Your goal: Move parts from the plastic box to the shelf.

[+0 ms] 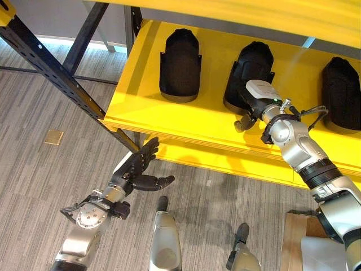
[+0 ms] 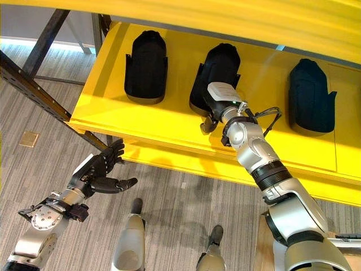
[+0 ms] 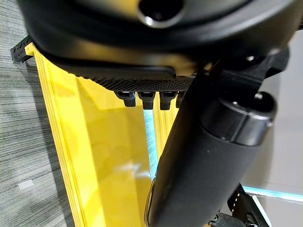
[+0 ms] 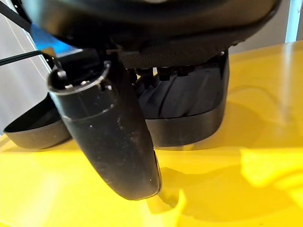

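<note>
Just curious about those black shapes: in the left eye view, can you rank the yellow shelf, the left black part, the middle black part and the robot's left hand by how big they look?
1. Yellow shelf.
2. Left black part and middle black part look alike; the right hand covers part of the middle one, so no ranking.
3. Left hand, though it sits nearer the camera.

The yellow shelf [image 1: 141,84] sat on a dark steel rack above grey plank floor [image 1: 34,169]. Three black moulded parts stood on it in a row, well apart: the left part [image 1: 180,65], the middle part [image 1: 248,70] and the right part [image 1: 341,93].
</note>
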Tool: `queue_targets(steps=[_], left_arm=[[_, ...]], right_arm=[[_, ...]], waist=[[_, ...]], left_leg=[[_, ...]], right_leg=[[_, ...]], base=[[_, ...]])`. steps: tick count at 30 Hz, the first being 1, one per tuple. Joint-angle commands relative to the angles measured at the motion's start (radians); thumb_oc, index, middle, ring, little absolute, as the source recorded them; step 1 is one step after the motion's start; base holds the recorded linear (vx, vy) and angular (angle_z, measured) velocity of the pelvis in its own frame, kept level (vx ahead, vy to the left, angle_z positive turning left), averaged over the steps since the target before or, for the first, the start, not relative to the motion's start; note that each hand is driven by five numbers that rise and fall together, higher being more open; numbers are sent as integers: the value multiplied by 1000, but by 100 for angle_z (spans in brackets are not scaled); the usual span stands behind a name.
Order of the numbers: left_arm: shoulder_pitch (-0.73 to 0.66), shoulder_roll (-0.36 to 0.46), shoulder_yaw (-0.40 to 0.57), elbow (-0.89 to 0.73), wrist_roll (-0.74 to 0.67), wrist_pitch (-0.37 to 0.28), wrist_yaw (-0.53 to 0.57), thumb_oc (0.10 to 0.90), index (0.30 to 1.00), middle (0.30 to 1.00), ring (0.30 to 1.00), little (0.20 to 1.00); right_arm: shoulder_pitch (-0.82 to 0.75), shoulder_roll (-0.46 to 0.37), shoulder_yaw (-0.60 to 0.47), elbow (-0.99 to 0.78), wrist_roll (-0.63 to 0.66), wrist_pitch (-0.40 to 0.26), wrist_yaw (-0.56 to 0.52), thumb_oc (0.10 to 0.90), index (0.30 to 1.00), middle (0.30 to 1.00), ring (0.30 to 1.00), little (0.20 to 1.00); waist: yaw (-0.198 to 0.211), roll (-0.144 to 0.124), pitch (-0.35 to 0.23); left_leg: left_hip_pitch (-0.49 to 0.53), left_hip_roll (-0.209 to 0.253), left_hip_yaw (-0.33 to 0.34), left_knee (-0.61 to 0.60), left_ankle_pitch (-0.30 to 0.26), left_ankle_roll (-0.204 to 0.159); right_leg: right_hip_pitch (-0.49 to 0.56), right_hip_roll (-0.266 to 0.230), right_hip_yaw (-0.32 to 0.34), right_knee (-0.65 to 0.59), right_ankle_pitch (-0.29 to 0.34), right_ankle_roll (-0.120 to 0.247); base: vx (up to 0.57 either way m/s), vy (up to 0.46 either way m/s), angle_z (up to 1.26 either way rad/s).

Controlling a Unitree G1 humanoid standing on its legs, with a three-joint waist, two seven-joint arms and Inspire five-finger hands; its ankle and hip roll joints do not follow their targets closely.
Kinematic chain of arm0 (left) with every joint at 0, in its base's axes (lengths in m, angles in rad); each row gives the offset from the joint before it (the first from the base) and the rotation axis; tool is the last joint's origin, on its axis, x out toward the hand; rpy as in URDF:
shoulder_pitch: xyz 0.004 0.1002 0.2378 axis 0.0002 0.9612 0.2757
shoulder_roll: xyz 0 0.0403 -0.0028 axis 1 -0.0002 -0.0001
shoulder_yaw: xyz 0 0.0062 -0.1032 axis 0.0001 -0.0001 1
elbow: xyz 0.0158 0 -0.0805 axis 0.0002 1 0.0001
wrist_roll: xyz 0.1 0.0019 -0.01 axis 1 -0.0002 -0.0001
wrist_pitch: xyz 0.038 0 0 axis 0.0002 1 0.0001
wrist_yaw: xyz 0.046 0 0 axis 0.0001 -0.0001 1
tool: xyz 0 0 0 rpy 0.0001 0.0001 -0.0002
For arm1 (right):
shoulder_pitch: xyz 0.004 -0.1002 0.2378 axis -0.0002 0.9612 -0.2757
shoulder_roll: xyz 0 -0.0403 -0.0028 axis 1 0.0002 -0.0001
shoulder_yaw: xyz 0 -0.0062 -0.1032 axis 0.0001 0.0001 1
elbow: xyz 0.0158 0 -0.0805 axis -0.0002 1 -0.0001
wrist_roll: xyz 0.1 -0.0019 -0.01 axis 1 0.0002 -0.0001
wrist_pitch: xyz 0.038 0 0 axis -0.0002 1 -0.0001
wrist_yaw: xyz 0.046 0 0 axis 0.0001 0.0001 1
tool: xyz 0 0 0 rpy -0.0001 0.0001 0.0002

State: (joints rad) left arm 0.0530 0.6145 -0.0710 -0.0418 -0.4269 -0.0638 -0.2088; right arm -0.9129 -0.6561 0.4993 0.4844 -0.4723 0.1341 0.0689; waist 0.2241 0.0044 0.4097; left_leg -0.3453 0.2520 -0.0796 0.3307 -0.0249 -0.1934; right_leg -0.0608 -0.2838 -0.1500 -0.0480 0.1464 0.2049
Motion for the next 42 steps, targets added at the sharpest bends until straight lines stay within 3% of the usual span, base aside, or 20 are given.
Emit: queue_targets(steps=[1,42], left_arm=[[8,24,62,-94,-42,-67,-18,900,1000,1000,1000,1000],[20,28,71,-91,-48,-60,-37,900,1000,1000,1000,1000]], right_arm=[[-15,-122,7,23,-89,20,-31,900,1000,1000,1000,1000],[4,-186,22,46,-178,5,3,900,1000,1000,1000,1000]], waist=[[-4,-18,-86],[-9,-22,-99]], left_leg=[[12,-5,65,-160,115,59],[8,0,69,-156,120,57]], right_leg=[[133,6,-25,109,-192,0],[144,9,-26,104,-198,5]], base=[[0,0,0],[0,0,0]])
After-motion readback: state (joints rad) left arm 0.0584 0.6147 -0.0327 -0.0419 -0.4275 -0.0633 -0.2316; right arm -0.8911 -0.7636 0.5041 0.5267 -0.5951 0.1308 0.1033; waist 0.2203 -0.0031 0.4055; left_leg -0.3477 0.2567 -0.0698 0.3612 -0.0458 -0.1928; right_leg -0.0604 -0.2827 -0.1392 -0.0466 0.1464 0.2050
